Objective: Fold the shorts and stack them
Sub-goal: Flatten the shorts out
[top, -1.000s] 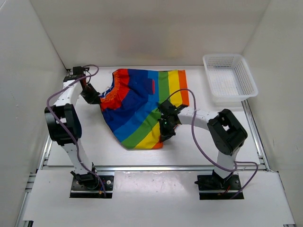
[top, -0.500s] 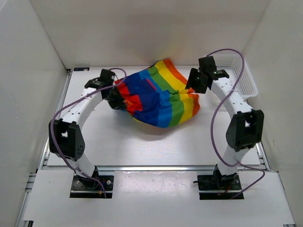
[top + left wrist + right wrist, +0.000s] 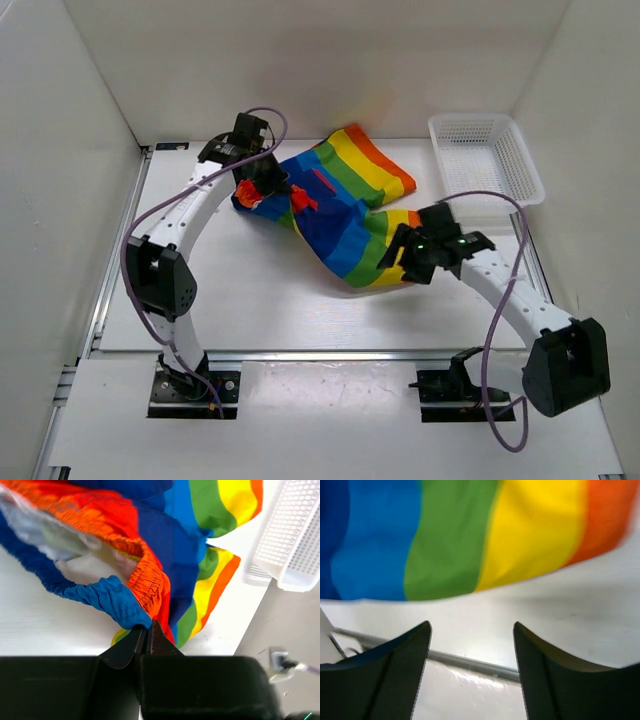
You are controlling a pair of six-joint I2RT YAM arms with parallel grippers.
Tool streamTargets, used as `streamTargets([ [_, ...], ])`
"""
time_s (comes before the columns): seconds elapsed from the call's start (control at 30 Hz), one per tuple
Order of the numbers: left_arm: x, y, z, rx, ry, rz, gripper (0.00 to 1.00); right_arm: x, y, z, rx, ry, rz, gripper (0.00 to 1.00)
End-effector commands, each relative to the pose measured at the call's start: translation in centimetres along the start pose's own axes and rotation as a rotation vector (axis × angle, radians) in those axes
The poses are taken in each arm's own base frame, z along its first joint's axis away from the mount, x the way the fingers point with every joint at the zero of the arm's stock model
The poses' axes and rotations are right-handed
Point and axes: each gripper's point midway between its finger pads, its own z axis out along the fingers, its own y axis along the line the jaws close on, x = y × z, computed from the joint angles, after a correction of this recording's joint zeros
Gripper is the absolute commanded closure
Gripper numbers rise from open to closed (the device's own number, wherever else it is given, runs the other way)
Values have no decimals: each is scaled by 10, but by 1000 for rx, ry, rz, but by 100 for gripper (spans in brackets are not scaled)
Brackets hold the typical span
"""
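Top external view: left tool (image 3: 147, 634) clamps the shorts (image 3: 340, 215), right tool (image 3: 471, 627) gapes empty, white basket (image 3: 487, 165) nearby.

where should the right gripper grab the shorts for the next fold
Probably the yellow-orange leg hem nearest the open right gripper, approached low from the near right. That edge is free and faces its jaws, while the left gripper pinches the waistband of the shorts.

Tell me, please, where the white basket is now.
In the top view the basket sits at the far right corner of the table, right of the shorts and beside the right wall.
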Motion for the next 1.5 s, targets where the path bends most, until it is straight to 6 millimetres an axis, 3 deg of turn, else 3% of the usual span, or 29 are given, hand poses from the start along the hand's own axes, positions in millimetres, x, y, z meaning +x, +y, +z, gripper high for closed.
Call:
streamTargets([
  [0.0, -7, -31, -12, 45, -44, 10, 90, 10, 48, -4, 4, -60, -252, 22],
  [0.03, -6, -34, -12, 42, -46, 17, 90, 1, 67, -14, 33, -113, -332, 19],
  [0.07, -8, -36, -11, 40, -44, 16, 90, 9, 57, -6, 145, -81, -423, 16],
  [0.1, -7, -43, -14, 53, -48, 25, 90, 24, 68, -6, 165, -89, -524, 10],
  [0.17, -9, -42, -13, 40, -50, 23, 90, 16, 73, -2, 259, -184, -607, 9],
  [0.23, -13, -45, -16, 45, -66, 25, 90, 26, 83, 12, 316, -213, -694, 9],
  [0.27, -13, -46, -19, 45, -66, 16, 90, 29, 77, 26, 385, -206, -731, 9],
  [0.3, -15, -49, -21, 53, -73, 17, 90, 21, 86, 27, 424, -277, -760, 9],
  [0.37, -18, -51, -23, 56, -86, 18, 90, 15, 76, 44, 556, -323, -760, 9],
  [0.43, -18, -48, -26, 41, -88, 16, 90, 3, 71, 43, 660, -368, -758, 12],
  [0.6, -20, -49, -28, 37, -97, 16, 90, -16, 44, 44, 818, -464, -670, 32],
  [0.77, -25, -45, -29, 33, -104, 16, 90, -30, 27, 18, 830, -521, -583, 52],
  [0.97, -43, -30, -41, 21, -139, -13, 90, -45, -29, -21, 914, -532, -478, 51],
  [1.2, -44, -26, -47, 23, -142, -3, 90, -65, -47, -39, 923, -554, -416, 51],
  [1.33, -38, -19, -47, 17, -137, -4, 90, -48, -69, -43, 934, -494, -382, 49],
  [1.47, -11, -7, -40, -13, -84, 12, 90, -27, -79, -54, 862, -422, -308, 49],
])
